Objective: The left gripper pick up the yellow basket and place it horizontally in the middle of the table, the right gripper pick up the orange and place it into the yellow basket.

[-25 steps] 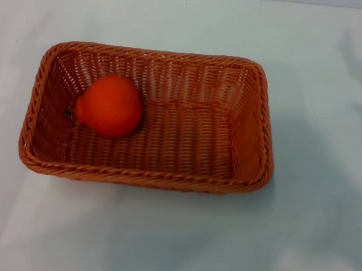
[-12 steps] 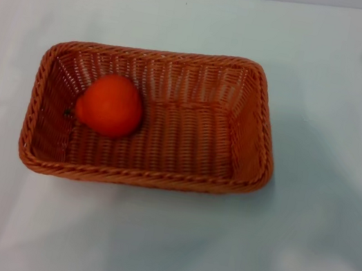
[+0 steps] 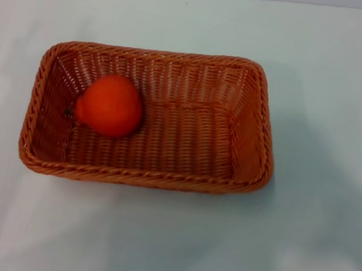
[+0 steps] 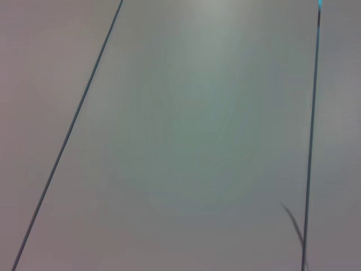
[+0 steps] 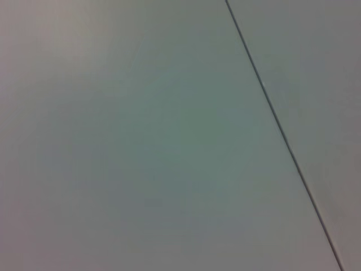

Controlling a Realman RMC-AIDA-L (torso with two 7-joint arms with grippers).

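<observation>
Neither arm is anywhere to be seen from the head view, so whether either gripper's fingers are apart or together I cannot tell; neither one reaches into the frame.

Starting at the left of the head view, the white table (image 3: 146,256) runs bare up to the wicker basket (image 3: 259,132), which sits flat with its long side running across, a little left of centre in the frame. Its braided rim and sloping woven walls look orange-brown. Inside it, toward the left end, lies the orange (image 3: 110,105), resting on the basket floor and close to the left wall, its dark stem turned to the left. The right half of the basket's floor holds nothing else. Farther right, soft grey shadows fall across the tabletop near the upper right edge of the frame.

Both wrist views show only a pale flat surface crossed by thin dark lines, perhaps panel seams, though it is hard to be sure.
</observation>
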